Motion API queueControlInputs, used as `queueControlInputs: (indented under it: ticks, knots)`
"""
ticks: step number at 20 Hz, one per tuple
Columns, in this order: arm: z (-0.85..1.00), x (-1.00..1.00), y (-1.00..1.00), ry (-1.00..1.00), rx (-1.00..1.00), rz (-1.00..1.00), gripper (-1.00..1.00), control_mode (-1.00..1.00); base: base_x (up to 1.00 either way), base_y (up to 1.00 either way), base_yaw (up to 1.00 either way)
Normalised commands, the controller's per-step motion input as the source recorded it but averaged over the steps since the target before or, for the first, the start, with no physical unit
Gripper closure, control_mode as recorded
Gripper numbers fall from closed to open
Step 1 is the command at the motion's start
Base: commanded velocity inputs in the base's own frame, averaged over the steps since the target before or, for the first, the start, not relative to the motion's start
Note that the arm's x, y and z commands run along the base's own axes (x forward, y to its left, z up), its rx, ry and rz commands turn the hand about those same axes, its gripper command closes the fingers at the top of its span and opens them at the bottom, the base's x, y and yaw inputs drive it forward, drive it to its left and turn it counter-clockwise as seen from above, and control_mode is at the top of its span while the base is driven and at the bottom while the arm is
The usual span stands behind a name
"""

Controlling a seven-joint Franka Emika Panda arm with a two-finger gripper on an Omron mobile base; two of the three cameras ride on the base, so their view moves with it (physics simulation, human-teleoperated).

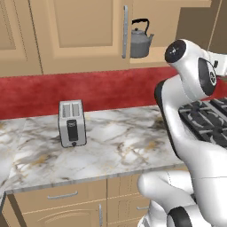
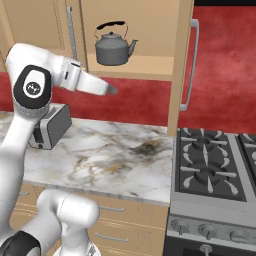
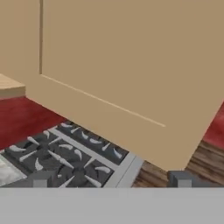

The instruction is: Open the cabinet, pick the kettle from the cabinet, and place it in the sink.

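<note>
One swung-out cabinet [image 2: 130, 35] door [image 3: 131, 65] is faced by the released gripper [image 3: 111, 177]; kettle [image 2: 114, 46] sits upper centre, toaster [image 1: 72, 123] centre-left.

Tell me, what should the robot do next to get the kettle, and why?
Probably swing the open gripper back toward the kettle. The cabinet door already stands open, the kettle sits untouched on its shelf, and the hand faces the door's back over the stove.

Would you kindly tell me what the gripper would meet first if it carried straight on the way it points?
Most likely the open cabinet door, whose flat tan inner face lies dead ahead of the open gripper; the gap is hard to judge.
</note>
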Motion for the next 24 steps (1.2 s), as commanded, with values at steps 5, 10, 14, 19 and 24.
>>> queueControlInputs:
  ticks: [5, 10, 14, 19, 24]
  knots:
    - [0.11, 0.00, 0.47, 0.27, 0.03, 0.29, -1.00, -1.00, 0.00, 0.00, 0.00]
    - [0.04, 0.03, 0.45, 0.17, 0.11, 0.28, -1.00, -1.00, 0.00, 0.00, 0.00]
    - [0.00, 0.11, 0.42, 0.06, 0.19, 0.28, -1.00, -1.00, 0.00, 0.00, 0.00]
    - [0.00, 0.16, 0.41, 0.00, 0.21, 0.27, -1.00, -1.00, 0.00, 0.00, 0.00]
    - [0.00, 0.29, 0.44, 0.00, 0.22, 0.20, -1.00, -1.00, 0.00, 0.00, 0.00]
